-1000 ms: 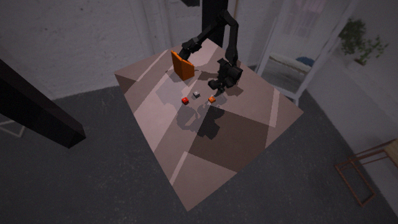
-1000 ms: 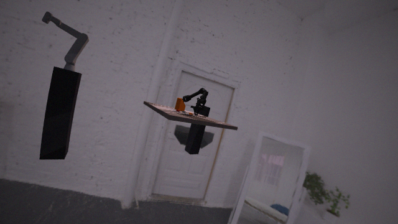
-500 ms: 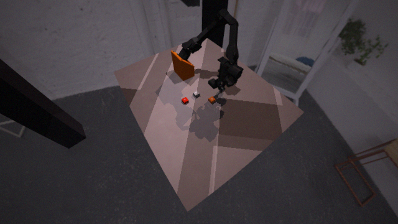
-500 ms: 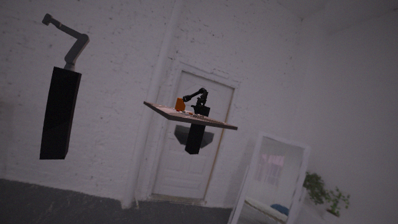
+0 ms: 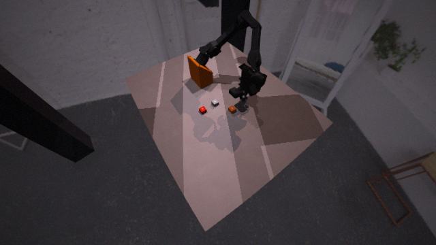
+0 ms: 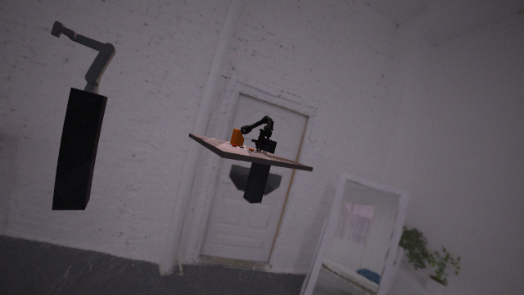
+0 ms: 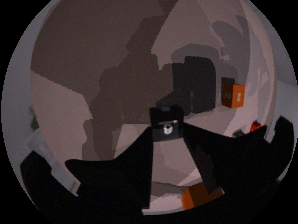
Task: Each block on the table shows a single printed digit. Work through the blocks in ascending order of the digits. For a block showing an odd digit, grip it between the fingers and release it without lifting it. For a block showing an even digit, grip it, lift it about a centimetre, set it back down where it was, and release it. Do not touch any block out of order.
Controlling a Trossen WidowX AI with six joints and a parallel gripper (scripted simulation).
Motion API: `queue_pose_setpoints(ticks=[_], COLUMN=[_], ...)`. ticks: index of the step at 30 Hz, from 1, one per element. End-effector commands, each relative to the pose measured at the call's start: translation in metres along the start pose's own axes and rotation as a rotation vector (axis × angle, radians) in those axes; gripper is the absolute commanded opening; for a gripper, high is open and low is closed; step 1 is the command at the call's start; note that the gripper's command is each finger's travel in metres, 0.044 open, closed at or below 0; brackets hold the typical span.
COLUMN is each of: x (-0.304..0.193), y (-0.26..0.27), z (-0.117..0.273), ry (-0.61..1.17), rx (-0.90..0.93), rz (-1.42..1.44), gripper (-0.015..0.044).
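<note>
My gripper [image 5: 242,103] [image 6: 258,150] [image 7: 166,128] points down, low over the table. It is shut on a black block [image 7: 158,132] with a pale printed mark too blurred to read; I cannot tell whether the block is raised. An orange block [image 5: 232,109] [image 7: 233,96] stands close beside the gripper, with what looks like a 2 on a side in the wrist view. A white block [image 5: 214,103] and a red block [image 5: 202,109] [image 7: 256,126] stand farther left in the top view. Their digits are unreadable.
A tall orange panel [image 5: 201,75] [image 6: 237,138] stands upright on the table [image 5: 204,204] [image 6: 291,164], beyond the white block and beside the arm's lower part. Patchy shadows cross the table top. Black posts, a mirror and a plant stand around it.
</note>
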State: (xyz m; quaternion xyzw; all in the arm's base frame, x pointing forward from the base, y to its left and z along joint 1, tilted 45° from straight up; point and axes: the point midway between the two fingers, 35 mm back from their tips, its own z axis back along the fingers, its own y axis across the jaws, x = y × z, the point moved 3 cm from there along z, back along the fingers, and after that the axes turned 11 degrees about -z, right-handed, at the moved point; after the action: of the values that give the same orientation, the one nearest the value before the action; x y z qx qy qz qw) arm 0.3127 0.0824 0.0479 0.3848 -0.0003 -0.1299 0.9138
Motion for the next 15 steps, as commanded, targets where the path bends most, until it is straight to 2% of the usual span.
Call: queue_pose_setpoints(ticks=[1,10,15], x=[-0.0024,-0.0024,-0.0024], y=[-0.0027,-0.0027,-0.0027], z=[-0.0068,-0.0068,-0.0068], ry=[0.010,0.010,0.010], rx=[-0.003,-0.003,-0.003], rz=[-0.012,-0.012,-0.012], gripper=[0.0120,0.0120,0.0251])
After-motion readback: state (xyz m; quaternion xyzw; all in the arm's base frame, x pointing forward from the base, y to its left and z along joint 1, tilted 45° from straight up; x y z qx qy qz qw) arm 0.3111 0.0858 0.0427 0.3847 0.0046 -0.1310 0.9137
